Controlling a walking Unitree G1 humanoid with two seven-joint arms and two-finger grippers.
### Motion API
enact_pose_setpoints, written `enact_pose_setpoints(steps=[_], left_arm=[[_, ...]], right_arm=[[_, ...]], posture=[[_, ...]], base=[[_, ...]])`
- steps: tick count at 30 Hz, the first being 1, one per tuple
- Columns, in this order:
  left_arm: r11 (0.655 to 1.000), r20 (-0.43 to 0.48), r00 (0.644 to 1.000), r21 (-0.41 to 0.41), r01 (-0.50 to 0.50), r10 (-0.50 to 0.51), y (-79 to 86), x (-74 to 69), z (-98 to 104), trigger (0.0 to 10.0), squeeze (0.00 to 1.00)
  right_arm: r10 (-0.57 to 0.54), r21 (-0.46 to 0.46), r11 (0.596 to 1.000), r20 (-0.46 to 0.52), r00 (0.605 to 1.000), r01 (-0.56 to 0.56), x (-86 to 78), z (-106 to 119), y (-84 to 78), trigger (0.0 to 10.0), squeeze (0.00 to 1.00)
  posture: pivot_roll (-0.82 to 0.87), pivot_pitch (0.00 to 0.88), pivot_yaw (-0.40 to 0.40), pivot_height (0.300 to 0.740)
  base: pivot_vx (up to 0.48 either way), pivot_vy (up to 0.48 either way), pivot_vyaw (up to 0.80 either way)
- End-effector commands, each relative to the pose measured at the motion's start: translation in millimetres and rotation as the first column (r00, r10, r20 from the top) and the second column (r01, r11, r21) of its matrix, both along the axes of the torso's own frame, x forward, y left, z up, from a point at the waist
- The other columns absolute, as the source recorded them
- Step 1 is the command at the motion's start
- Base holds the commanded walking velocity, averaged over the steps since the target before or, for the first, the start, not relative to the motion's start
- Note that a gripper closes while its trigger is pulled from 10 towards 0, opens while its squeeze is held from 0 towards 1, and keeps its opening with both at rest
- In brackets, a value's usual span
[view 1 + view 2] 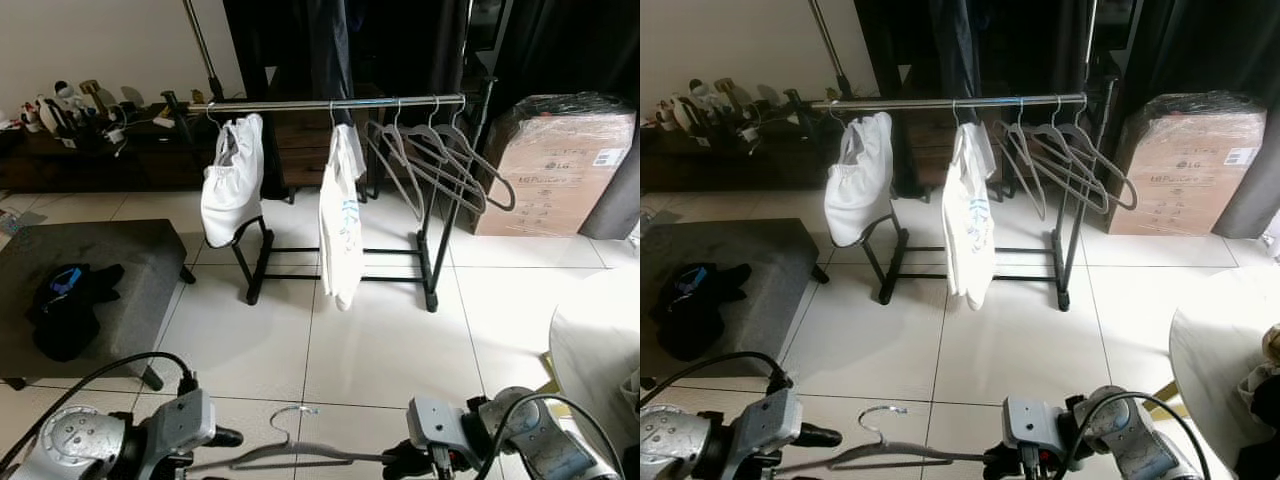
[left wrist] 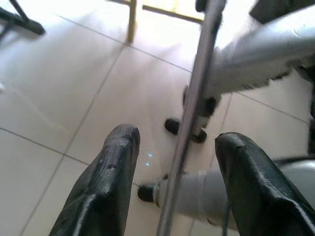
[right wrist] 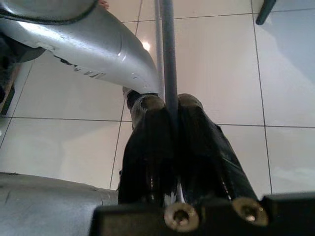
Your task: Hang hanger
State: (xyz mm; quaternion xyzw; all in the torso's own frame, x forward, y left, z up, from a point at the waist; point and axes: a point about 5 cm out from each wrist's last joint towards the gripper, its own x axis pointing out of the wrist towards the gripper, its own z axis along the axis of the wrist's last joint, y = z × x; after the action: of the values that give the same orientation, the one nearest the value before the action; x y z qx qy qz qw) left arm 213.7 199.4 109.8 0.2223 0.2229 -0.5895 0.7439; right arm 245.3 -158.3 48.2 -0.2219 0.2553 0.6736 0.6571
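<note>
White floor tiles [image 1: 380, 350] run from the robot to a black clothes rack [image 1: 340, 270] with a chrome rail [image 1: 330, 103]. On the rail hang a white garment [image 1: 232, 180], a long white shirt [image 1: 340, 225] and several empty grey hangers [image 1: 440, 160]. A dark padded bench with black clothing [image 1: 65, 305] lies left; a wrapped cardboard box [image 1: 555, 165] stands right. Low down, the right gripper [image 3: 170, 120] is clamped on the grey hanger [image 1: 290, 455], while the left gripper [image 2: 177, 162] has its fingers spread apart around the hanger's bar.
</note>
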Motion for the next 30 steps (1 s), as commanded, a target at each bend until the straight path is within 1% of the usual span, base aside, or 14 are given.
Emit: enact_pose_setpoints(steps=[1,6,8,10,11,12,16,17,18,19,20,23,30], left_arm=[[1.0,0.009,1.0,-0.012,-0.01,0.01,-0.3,2.0,1.3,10.0,0.0],[1.0,0.008,1.0,-0.017,-0.003,0.004,-1.6,2.1,2.5,10.0,0.0],[1.0,-0.027,1.0,0.011,0.014,-0.014,0.9,-2.1,-2.6,10.0,0.0],[1.0,-0.042,0.999,0.023,0.02,-0.019,2.1,-3.9,-4.7,10.0,0.0],[0.998,-0.083,0.996,0.05,0.035,-0.031,4.1,-7.9,-9.4,10.0,0.0],[0.997,-0.096,0.995,0.062,0.04,-0.034,4.9,-9.2,-11.0,10.0,0.0],[0.996,-0.103,0.994,0.083,0.038,-0.03,6.5,-9.6,-14.0,10.0,0.0],[0.996,-0.103,0.994,0.089,0.032,-0.023,7.0,-8.9,-15.6,4.9,0.0],[0.996,-0.103,0.994,0.089,0.032,-0.023,7.0,-8.9,-15.6,4.9,0.0],[0.996,-0.105,0.994,0.088,0.025,-0.015,6.8,-8.3,-16.7,3.4,0.0],[0.996,-0.107,0.994,0.085,0.023,-0.014,6.0,-8.0,-17.3,0.0,0.0],[0.997,-0.115,0.993,0.075,0.027,-0.018,4.1,-8.6,-18.2,0.0,0.0],[0.996,-0.122,0.992,0.084,0.033,-0.022,4.6,-9.5,-19.5,0.0,0.0]], right_arm=[[0.028,0.011,1.0,-0.002,1.0,-0.028,-3.7,1.5,3.5,0.0,0.0],[0.031,0.01,0.999,-0.004,1.0,-0.031,-4.7,1.1,3.4,0.0,0.0],[0.033,0.016,0.999,-0.002,0.999,-0.033,-4.4,2.4,5.0,0.0,0.0],[0.034,0.019,0.999,0.0,0.999,-0.034,-4.1,3.1,5.6,0.0,0.0],[0.034,0.023,0.999,0.005,0.999,-0.035,-3.2,4.9,6.2,0.0,0.0],[0.034,0.024,0.999,0.006,0.999,-0.034,-2.7,5.5,6.2,0.0,0.0],[0.034,0.024,0.999,0.009,0.999,-0.034,-2.3,6.4,6.1,0.0,0.0],[0.034,0.024,0.999,0.011,0.999,-0.035,-2.0,6.7,6.2,0.0,0.0],[0.034,0.024,0.999,0.011,0.999,-0.035,-2.0,6.7,6.2,0.0,0.0],[0.035,0.024,0.999,0.012,0.999,-0.035,-1.8,7.0,6.2,0.0,0.0],[0.035,0.024,0.999,0.014,0.999,-0.036,-1.5,7.1,6.4,0.0,0.0],[0.034,0.023,0.999,0.015,0.999,-0.035,-1.0,7.1,6.6,0.0,0.0],[0.032,0.021,0.999,0.015,0.999,-0.032,-0.4,7.2,6.5,0.0,0.0]], posture=[[-0.03,0.12,0.052,0.74],[-0.03,0.12,0.051,0.74],[-0.03,0.119,0.053,0.74],[-0.03,0.119,0.053,0.74],[-0.03,0.117,0.053,0.74],[-0.03,0.117,0.053,0.74],[-0.03,0.116,0.053,0.74],[-0.03,0.116,0.053,0.74],[-0.03,0.116,0.053,0.74],[-0.03,0.115,0.052,0.74],[-0.03,0.114,0.052,0.74],[-0.03,0.11,0.051,0.74],[-0.03,0.103,0.052,0.74]], base=[[0.0,0.0,0.0],[0.0,0.0,0.0],[0.0,0.0,0.0],[0.0,0.0,0.0],[0.0,0.0,0.0],[0.0,0.0,0.0],[0.0,0.0,0.0],[0.0,0.0,0.0],[0.0,0.0,0.0],[0.0,0.0,0.0],[0.0,0.0,0.0],[0.0,0.0,0.0],[0.0,0.0,0.0]])
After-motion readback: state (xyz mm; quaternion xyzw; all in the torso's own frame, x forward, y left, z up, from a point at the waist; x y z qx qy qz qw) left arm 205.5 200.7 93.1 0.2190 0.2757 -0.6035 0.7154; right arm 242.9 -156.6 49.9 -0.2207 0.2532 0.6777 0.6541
